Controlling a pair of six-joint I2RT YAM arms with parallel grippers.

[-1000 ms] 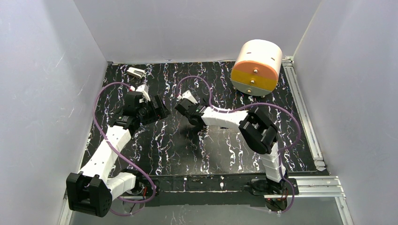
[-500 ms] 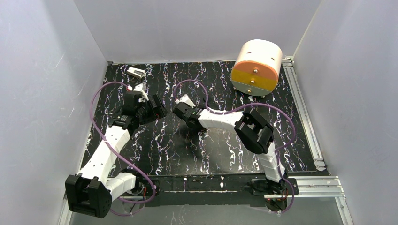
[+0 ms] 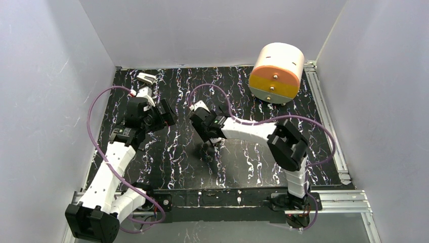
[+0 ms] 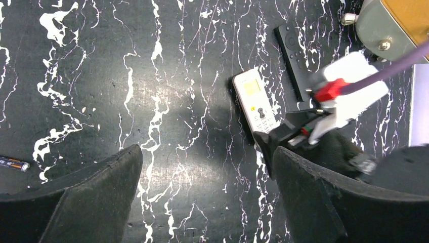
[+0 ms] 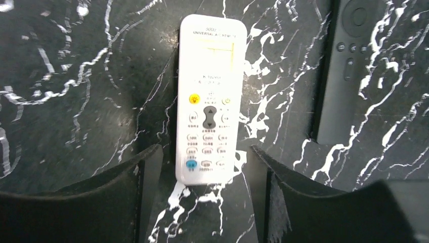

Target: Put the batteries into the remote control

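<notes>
Nothing is seen loaded: the white remote [image 5: 210, 96] lies buttons-up on the tabletop [image 4: 101, 76], its back unseen. The right gripper [image 5: 202, 167] is spread astride its near end, not touching; the left gripper [image 4: 207, 162] is spread wide, empty. One battery [image 4: 12, 163] lies well apart. A black remote [image 5: 354, 66] lies just beside.

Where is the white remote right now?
In the right wrist view, the white remote lies buttons-up on the table, its bottom end inside the open right gripper, with the black remote beside it on that picture's right.
</notes>
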